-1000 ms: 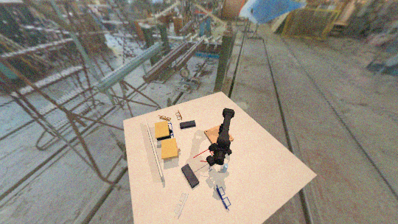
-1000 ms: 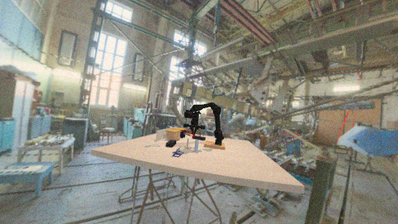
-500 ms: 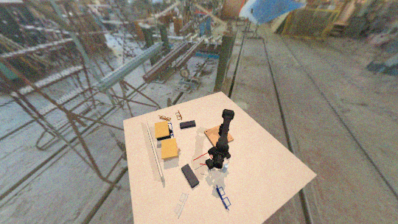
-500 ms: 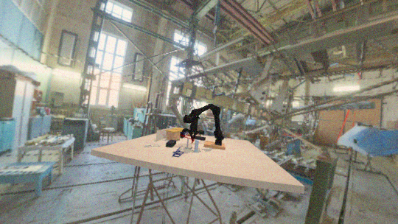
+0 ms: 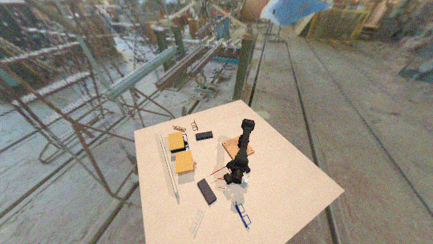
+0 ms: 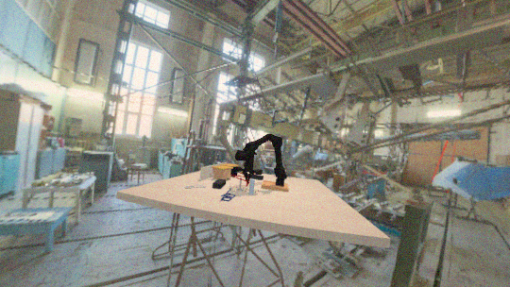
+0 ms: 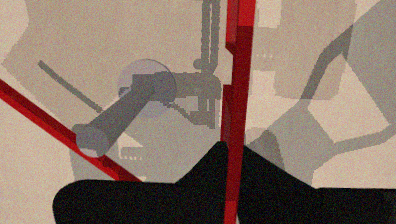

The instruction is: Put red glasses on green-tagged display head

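Observation:
My gripper (image 5: 231, 176) (image 6: 239, 173) (image 7: 227, 150) is shut on the red glasses (image 5: 218, 172) (image 7: 242, 80) and holds them low over the table, near its middle. In the wrist view the frame's red bar runs straight up between the black fingers, and one red temple (image 7: 45, 117) slants off to the left. Two orange-yellow blocks (image 5: 176, 141) (image 5: 184, 161) stand to the left of the arm; these look like plain boxes. I cannot make out a green tag. The glasses are well clear of both.
A pale grey-blue cylinder (image 5: 244, 181) (image 6: 251, 186) (image 7: 120, 117) stands right beside the gripper. Two dark cases (image 5: 206, 191) (image 5: 204, 136), blue glasses (image 5: 240, 213), a long white bar (image 5: 168, 164) and gold frames (image 5: 179, 128) lie around. The arm stands by a wooden board (image 5: 229, 146).

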Controlling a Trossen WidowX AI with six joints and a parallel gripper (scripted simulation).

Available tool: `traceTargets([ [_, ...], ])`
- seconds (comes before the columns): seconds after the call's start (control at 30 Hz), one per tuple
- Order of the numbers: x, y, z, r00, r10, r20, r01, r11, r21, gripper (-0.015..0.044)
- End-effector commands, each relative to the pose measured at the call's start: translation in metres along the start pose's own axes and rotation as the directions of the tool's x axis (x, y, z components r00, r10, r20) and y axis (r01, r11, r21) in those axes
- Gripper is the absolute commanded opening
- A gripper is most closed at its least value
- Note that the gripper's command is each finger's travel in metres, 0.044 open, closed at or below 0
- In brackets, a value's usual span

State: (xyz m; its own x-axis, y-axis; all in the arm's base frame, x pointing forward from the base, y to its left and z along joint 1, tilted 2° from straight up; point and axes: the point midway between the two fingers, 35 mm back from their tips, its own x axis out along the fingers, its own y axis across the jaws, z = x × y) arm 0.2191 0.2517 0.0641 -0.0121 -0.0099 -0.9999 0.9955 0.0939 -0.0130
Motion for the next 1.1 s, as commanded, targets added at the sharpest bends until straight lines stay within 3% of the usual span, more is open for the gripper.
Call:
traceTargets([
  [0.0, -0.001, -0.003, 0.003, 1.000, 0.003, -0.005, -0.003, 1.000, 0.002, 0.0000],
  [1.07, -0.001, -0.012, 0.016, 1.000, 0.002, -0.004, -0.002, 1.000, 0.002, 0.0000],
])
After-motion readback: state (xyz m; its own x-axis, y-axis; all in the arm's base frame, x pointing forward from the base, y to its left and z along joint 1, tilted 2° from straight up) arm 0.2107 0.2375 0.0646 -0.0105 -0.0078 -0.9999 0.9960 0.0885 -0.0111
